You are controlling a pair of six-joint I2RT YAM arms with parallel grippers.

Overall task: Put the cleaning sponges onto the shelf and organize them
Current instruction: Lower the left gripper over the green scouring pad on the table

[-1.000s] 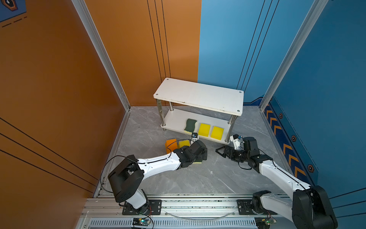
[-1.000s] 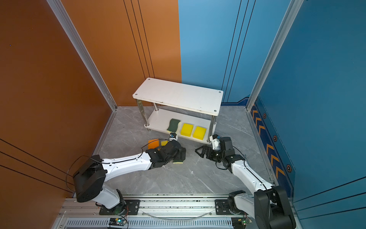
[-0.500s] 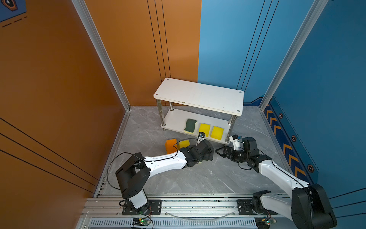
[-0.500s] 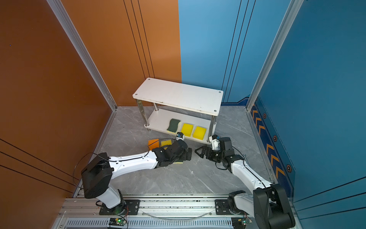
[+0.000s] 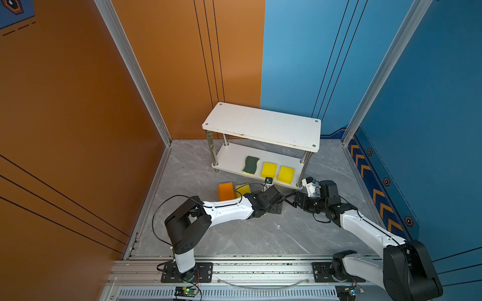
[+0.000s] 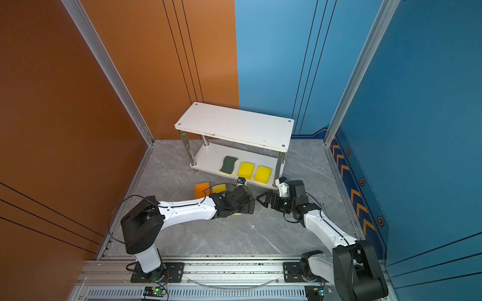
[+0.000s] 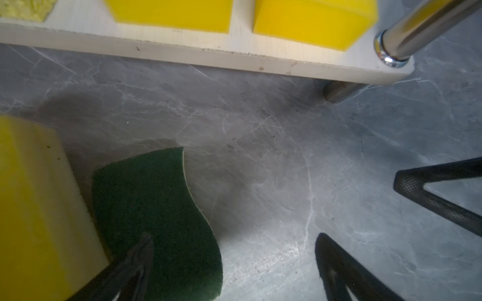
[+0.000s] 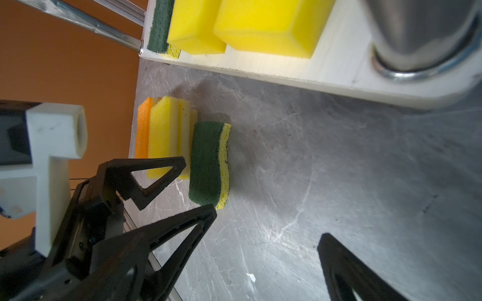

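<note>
The white two-tier shelf (image 5: 260,125) holds a green scouring pad (image 5: 251,165) and two yellow sponges (image 5: 269,169) (image 5: 285,173) on its lower board. An orange sponge (image 5: 225,191) and a yellow one (image 5: 243,189) lie on the floor in front. A second green pad (image 7: 156,219) lies flat under my left gripper (image 7: 234,260), which is open. One fingertip (image 7: 142,250) is over the pad and the other is over bare floor. My right gripper (image 5: 290,200) faces it, open and empty, near the pad (image 8: 208,161).
The shelf's chrome front leg (image 7: 417,31) stands close to both grippers. Orange and blue walls enclose the grey marble floor (image 5: 260,234). One finger of the right gripper (image 7: 430,192) shows in the left wrist view.
My left arm has stretched to the right, away from the orange and yellow sponges, until its gripper almost meets the right one. The right arm has hardly moved.
</note>
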